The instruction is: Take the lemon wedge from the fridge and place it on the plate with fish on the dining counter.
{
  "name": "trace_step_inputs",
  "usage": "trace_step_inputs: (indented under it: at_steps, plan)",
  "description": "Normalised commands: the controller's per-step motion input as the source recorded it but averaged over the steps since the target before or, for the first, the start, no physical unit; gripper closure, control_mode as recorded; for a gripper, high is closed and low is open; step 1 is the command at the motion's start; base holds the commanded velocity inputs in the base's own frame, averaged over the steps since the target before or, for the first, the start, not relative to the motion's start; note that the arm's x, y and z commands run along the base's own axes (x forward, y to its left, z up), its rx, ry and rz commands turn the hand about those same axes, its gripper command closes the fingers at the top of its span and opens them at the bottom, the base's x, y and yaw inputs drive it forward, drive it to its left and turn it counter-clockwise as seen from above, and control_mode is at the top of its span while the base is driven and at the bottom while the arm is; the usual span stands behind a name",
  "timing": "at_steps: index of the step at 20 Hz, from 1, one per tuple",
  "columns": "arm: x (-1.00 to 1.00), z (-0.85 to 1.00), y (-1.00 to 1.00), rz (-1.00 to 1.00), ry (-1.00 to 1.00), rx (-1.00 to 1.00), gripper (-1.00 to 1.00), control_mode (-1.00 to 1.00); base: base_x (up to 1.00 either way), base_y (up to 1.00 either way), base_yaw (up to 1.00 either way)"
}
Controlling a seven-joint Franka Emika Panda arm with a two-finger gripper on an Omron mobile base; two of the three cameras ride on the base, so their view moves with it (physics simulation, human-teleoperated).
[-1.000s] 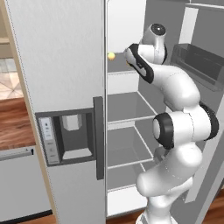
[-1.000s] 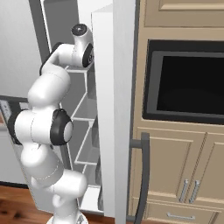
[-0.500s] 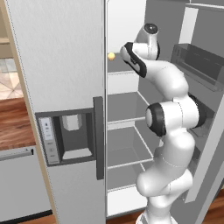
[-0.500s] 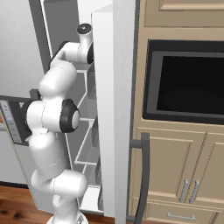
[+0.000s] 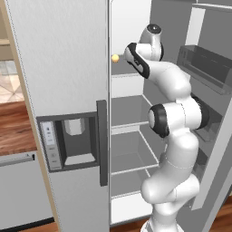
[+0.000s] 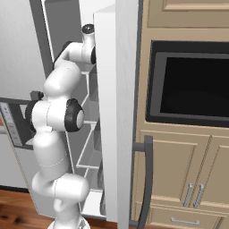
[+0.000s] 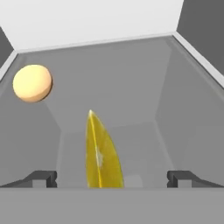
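I have the arm reaching into the tall light-grey two-door fridge (image 5: 68, 90). The gripper (image 7: 111, 178), fingers spread wide, straddles the deep-yellow lemon wedge (image 7: 101, 153) on the upper shelf; next, I judge, closing on it.

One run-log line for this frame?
phase: reaching | tool: open, straddling deep-yellow lemon wedge | light-grey fridge shelf | round orange fruit beside

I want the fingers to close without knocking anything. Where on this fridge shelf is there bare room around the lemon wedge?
The lemon wedge lies midway between the open fingers, bare shelf on both sides. Right and back toward the rear wall are free. The only neighbour is the round fruit, back left, apart from the wedge.
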Motion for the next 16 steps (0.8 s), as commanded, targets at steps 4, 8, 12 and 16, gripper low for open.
trace_step_inputs:
  at_steps: [4, 8, 12, 16]
  plan:
    - [0.00, -0.08, 0.00, 0.00, 0.02, 0.00, -1.00, -1.00, 0.00, 0.00, 0.00]
    - [0.07, -0.15, 0.00, 0.00, 0.04, 0.00, -1.00, -1.00, 0.00, 0.00, 0.00]
    - [0.09, -0.23, 0.00, 0.00, 0.04, 0.00, -1.00, -1.00, 0.00, 0.00, 0.00]
    - [0.11, -0.24, 0.00, 0.00, 0.04, 0.00, -1.00, -1.00, 0.00, 0.00, 0.00]
